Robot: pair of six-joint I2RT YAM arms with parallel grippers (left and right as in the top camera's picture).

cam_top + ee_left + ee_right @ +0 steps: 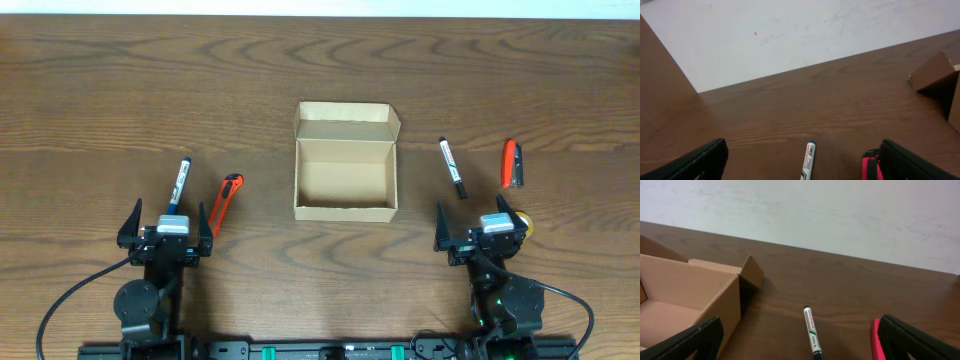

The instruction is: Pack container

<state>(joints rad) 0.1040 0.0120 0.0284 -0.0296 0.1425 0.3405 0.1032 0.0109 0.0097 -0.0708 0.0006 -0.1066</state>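
Container [345, 212] open-topped at the centre of the tabletop [100, 100].
Near the front edge, left gripper [168, 217] and right gripper [480, 222] spread wide, gripping nothing.

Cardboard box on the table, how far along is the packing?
Done: nothing so far; the container stands open and empty. In hand: nothing; the left hand and right hand are both open and hold nothing. Left to do: the left marker and orange cutter on one side, the right marker and red tool on the other, all lying outside it.
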